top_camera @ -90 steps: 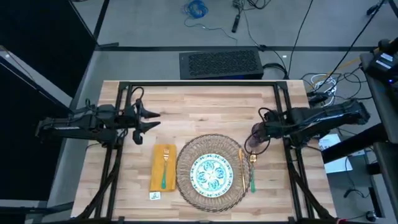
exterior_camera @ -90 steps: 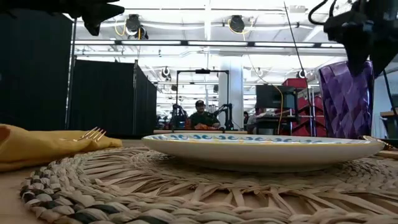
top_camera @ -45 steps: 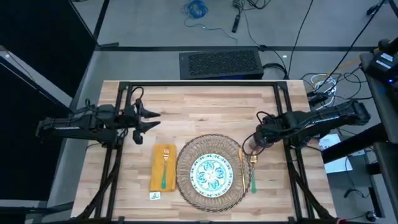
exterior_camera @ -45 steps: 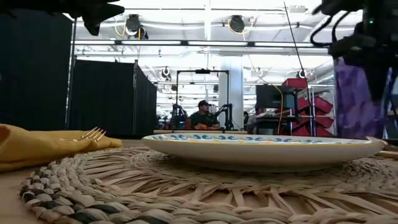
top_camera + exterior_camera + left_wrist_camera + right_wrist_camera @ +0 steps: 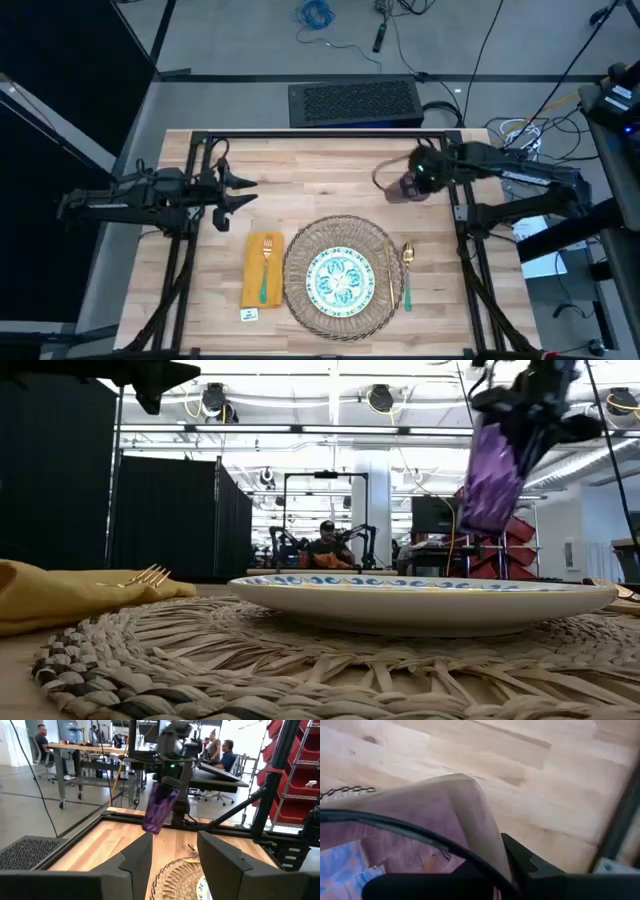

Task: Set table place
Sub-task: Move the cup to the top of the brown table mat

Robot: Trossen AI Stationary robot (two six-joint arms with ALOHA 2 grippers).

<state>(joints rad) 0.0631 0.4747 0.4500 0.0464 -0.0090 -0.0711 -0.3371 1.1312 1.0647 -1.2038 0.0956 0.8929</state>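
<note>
A: Bench (image 5: 330, 165) layout?
B: Straw mat (image 5: 340, 275) at 6 o'clock w/ plate (image 5: 340, 279) centred, ready for the diner. Napkin (image 5: 262, 269) at mat's 9, fork (image 5: 266, 268) on top; cutlery (image 5: 406, 270) at 3.
A: Cup (image 5: 408, 186)?
B: Airborne, tilted, near mat's 1 o'clock. Right tool (image 5: 424, 176) pinching it; prob. heading for a spot above the cutlery.
A: Left tool (image 5: 243, 191)?
B: Parked at 9, fingers spread, holding nothing.
</note>
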